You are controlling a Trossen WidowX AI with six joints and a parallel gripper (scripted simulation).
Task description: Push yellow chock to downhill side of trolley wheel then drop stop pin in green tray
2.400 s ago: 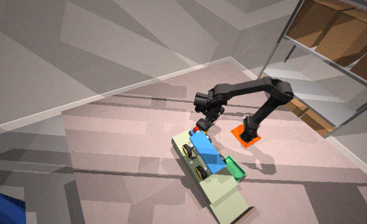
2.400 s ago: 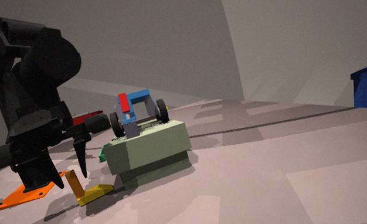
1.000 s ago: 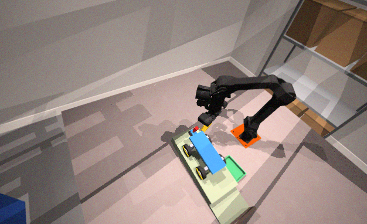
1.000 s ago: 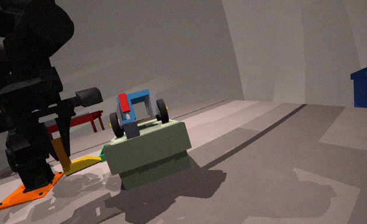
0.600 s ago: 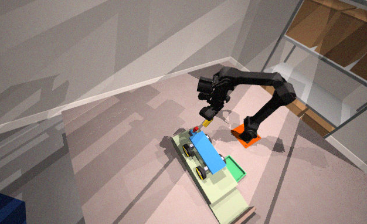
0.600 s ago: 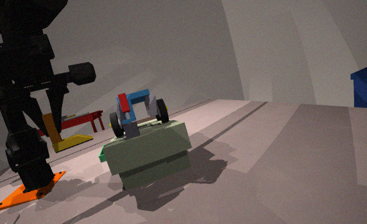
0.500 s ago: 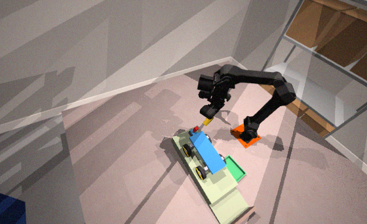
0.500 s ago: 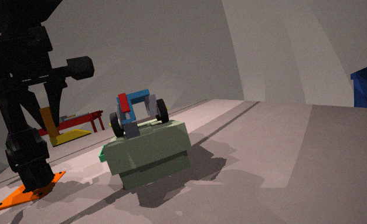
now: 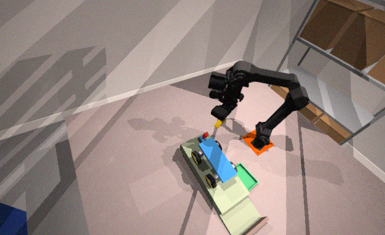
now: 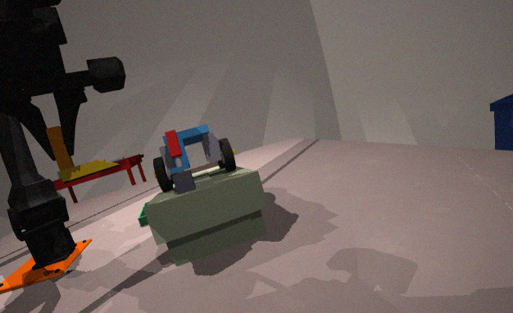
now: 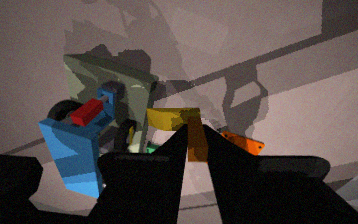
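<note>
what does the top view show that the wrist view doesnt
Only the top view shows the whole ramp down to its low end, the green tray beside it, the full arm and the shelves with boxes. Only the wrist view shows the pincer shut on the chock's orange handle up close. Both show the blue trolley, the red-headed pin, the yellow chock held off the ramp, and the orange base plate.
</note>
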